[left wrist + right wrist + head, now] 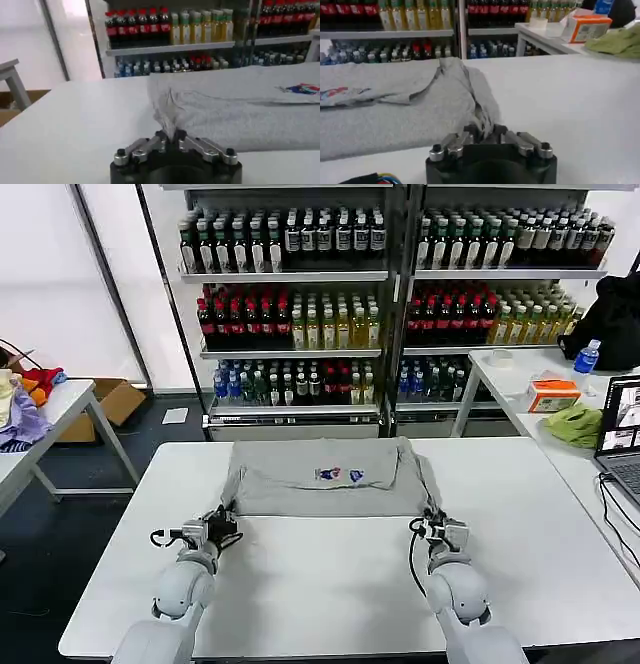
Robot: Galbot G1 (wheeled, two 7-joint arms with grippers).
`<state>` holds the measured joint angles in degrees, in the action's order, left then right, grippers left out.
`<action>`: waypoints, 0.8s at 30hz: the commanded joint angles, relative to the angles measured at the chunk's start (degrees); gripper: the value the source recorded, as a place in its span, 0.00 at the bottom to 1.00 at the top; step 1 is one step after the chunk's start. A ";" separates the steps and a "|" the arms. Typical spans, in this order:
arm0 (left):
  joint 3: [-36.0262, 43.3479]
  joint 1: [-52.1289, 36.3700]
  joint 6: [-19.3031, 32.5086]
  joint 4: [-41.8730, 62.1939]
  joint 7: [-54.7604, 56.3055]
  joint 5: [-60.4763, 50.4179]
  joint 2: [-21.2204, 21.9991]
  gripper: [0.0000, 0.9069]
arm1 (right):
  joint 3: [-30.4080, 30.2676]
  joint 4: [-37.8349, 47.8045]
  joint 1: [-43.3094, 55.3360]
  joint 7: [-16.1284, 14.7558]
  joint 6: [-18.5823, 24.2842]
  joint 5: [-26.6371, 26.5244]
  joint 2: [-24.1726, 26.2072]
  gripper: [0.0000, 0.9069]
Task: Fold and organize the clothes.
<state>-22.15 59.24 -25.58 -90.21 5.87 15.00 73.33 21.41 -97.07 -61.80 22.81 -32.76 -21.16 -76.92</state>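
The grey shirt [325, 479] lay mid-frame; the left gripper [222, 527] and right gripper [436, 527] each pinched its lower corners.

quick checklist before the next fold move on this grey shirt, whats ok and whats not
1. Left gripper shut on the grey shirt at its near left corner: ok.
2. Right gripper shut on the near right corner: ok.
3. Both grips level along the near edge, seen from the head: ok.
4. Shirt lies flat: not ok, fabric is bunched at both gripped corners and the right sleeve is rumpled.
5. White table bare in front of the shirt for a fold: ok.
6. How much fabric each gripper holds: cannot tell.
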 commanded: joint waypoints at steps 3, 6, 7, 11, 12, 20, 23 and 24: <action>-0.78 4.83 0.59 -5.57 -0.18 -2.00 -0.14 0.01 | -0.42 -7.52 -3.46 0.46 -0.18 0.83 0.49 0.00; -1.15 6.18 0.96 -7.34 -0.47 -3.10 0.20 0.01 | -0.86 -10.44 -4.45 0.72 -0.32 2.23 0.64 0.00; -1.33 6.85 0.95 -8.02 -0.46 -3.12 0.28 0.01 | -0.95 -11.30 -4.67 0.81 -0.32 2.38 0.71 0.00; -2.32 9.84 1.05 -13.27 -0.10 -3.04 0.15 0.01 | -0.98 -15.98 -6.52 1.70 -0.36 2.69 1.07 0.00; -2.73 11.30 1.05 -15.59 0.12 -2.98 -0.01 0.01 | -0.90 -17.68 -7.33 2.01 -0.37 2.65 1.24 0.00; -6.26 23.80 0.31 -29.14 1.74 -2.69 -0.12 0.01 | -0.50 -27.13 -16.16 2.61 -0.41 6.56 4.09 0.00; -7.59 29.94 0.36 -34.29 1.85 -2.83 0.73 0.01 | -0.64 -30.98 -22.54 2.95 -0.44 7.26 5.78 0.00; -8.09 31.77 0.46 -35.15 1.82 -2.81 0.94 0.01 | -0.42 -31.76 -25.08 2.99 -0.44 7.25 5.86 0.00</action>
<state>-26.81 74.00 -25.36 -108.16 7.12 12.56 73.49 20.97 -118.90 -75.30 25.49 -33.29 -16.52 -73.12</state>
